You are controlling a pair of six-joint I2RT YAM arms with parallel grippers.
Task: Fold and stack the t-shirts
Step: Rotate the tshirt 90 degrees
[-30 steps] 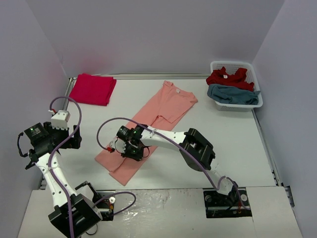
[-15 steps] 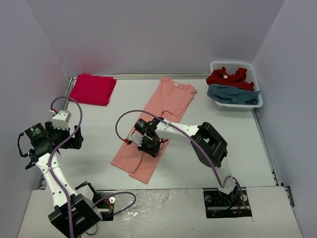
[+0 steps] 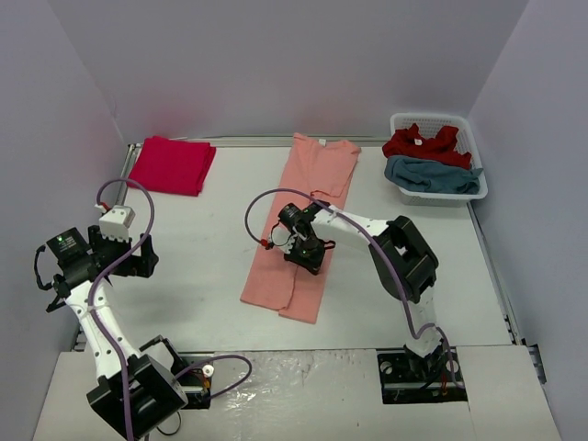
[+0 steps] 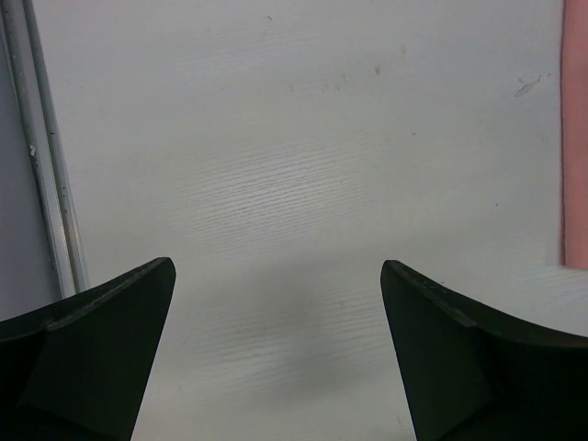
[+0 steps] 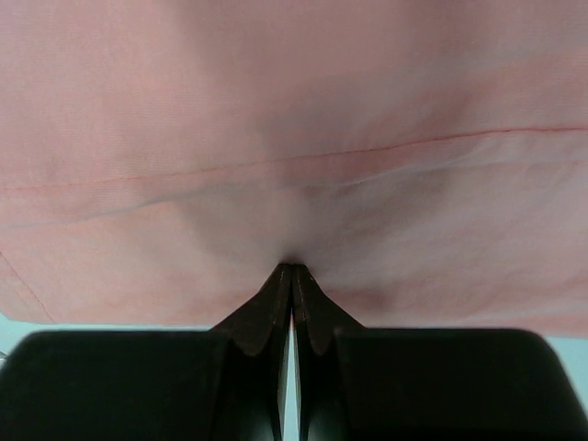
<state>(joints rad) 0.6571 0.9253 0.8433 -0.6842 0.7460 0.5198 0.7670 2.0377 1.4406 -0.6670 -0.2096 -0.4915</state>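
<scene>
Top external shows the right gripper (image 3: 306,250), pinching the salmon shirt (image 3: 320,175), has dragged it right and straighter, ready for folding; left gripper (image 3: 136,257) hangs open.

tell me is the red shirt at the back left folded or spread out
Folded: the red shirt lies as a compact rectangle with stacked layers at its edge, and no sleeves stick out.

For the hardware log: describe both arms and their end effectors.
Left arm and right arm: white links, black joint housings, a looping purple cable on each. A green light shows on the left. Left end effector and right end effector: black wedge-shaped fingers.
</scene>
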